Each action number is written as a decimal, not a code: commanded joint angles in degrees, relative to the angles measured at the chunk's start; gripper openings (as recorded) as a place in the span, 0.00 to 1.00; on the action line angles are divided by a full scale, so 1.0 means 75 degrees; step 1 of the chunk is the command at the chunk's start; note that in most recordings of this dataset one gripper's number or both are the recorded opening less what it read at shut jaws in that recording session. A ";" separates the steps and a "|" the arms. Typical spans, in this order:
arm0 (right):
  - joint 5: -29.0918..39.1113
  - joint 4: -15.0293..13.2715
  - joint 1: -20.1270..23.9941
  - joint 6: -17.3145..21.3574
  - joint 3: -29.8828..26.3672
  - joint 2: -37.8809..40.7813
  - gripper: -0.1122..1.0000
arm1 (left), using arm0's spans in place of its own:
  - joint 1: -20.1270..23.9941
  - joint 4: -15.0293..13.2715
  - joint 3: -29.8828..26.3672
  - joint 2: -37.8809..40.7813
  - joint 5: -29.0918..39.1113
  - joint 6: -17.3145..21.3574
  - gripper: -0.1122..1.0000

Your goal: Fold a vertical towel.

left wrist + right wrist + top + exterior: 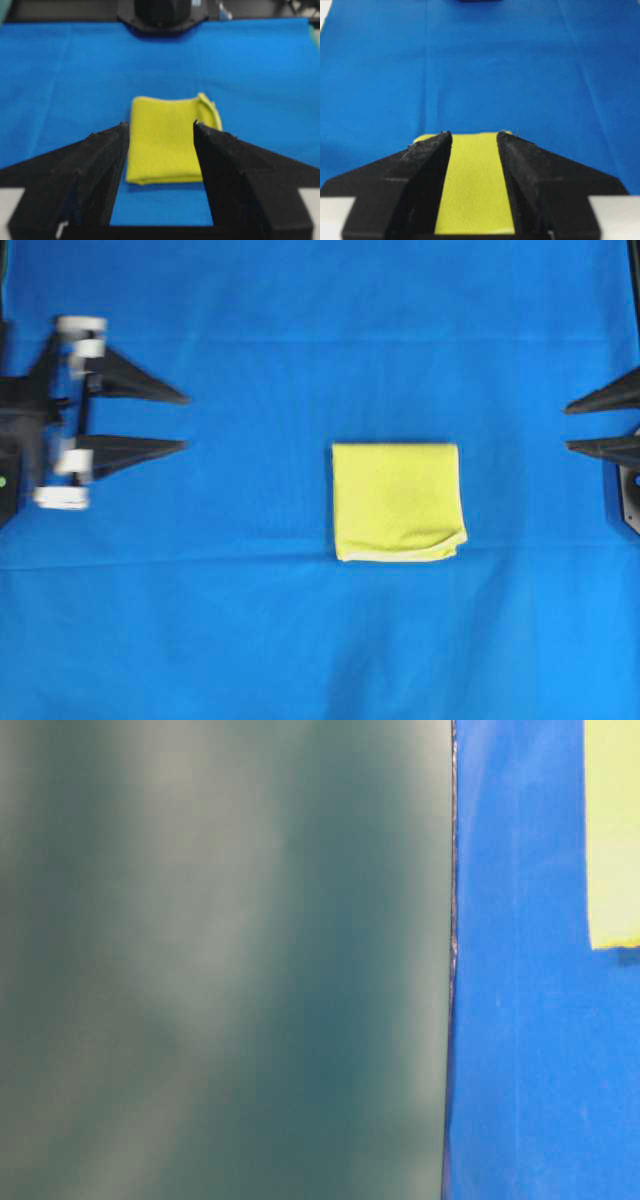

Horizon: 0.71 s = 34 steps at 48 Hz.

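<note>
With the towel (pixel 398 502) lying folded into a near-square at the middle of the blue cloth (pixel 300 640), my left end effector (pixel 186 420) and right end effector (pixel 567 427) are both spread and empty, well apart from it; I judge folding complete, next only parking.

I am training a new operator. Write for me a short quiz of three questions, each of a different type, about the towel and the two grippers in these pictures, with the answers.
1. True or false: the left gripper is shut on the towel.
2. Multiple choice: in the overhead view, the towel lies (A) under the right gripper, (B) between the two grippers, touching neither, (C) off the blue cloth.
3. Short answer: which towel corner looks uneven in the overhead view?

Key: 1 false, its jaws stand open and apart from the towel; 2 B; 3 the lower right corner.
</note>
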 commanded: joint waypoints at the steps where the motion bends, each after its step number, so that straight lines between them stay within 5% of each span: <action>1: -0.0012 -0.0047 -0.0082 0.0012 0.0082 -0.0328 0.54 | 0.0059 0.0012 0.0270 -0.0727 0.0188 0.0105 0.56; 18: -0.0410 -0.0012 -0.0691 0.0375 0.1148 -0.1113 0.54 | 0.0152 0.0012 0.2109 -0.3574 0.0551 -0.0023 0.56; 34: -0.0691 -0.0012 -0.0785 0.0668 0.1488 -0.1113 0.54 | 0.0328 0.0012 0.2707 -0.4090 0.0621 -0.0152 0.56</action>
